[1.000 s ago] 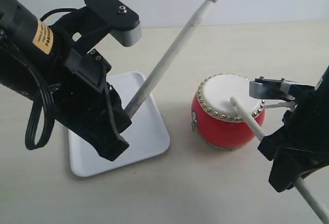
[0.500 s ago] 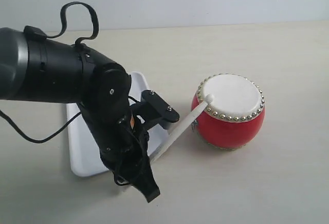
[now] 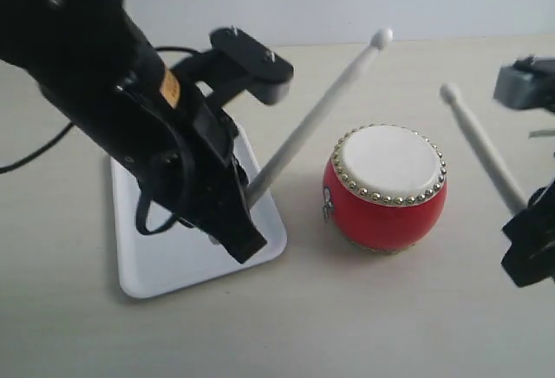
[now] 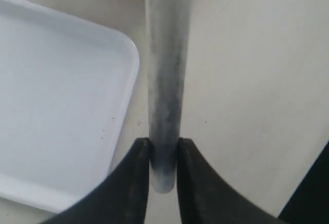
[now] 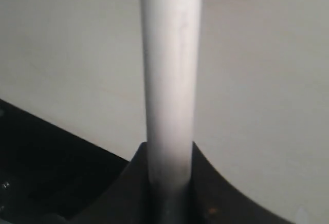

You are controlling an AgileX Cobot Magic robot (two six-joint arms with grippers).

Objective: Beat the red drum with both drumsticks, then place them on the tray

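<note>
The pale worktop (image 3: 364, 326) carries everything. The biggest thing on view is the black left arm (image 3: 113, 109), which leans over the left half of the scene and covers a part of the white tray (image 3: 165, 265). The tray lies flat on the worktop, and nothing can be seen lying on its bare part. In the left wrist view one rounded corner of it (image 4: 56, 106) shows just beside the stick.

The red drum (image 3: 386, 187) stands upright on the worktop to the right of the tray, near it but not touching. Its white skin faces up, and neither stick touches it.

Of the right arm (image 3: 531, 248) only a dark piece shows, at the right edge of the exterior view.

The left jaws are clamped on the thick end of the left drumstick (image 3: 316, 109). The left wrist view shows both fingers pressed against its sides (image 4: 165, 80). This stick rises slanted from above the right edge of the tray, and its bead tip is in the air beyond the drum.

The right jaws are clamped on the right drumstick (image 3: 481, 148), and they close tightly around its shaft in the right wrist view (image 5: 169, 70). Its tip is lifted, beside the right side of the drum.
</note>
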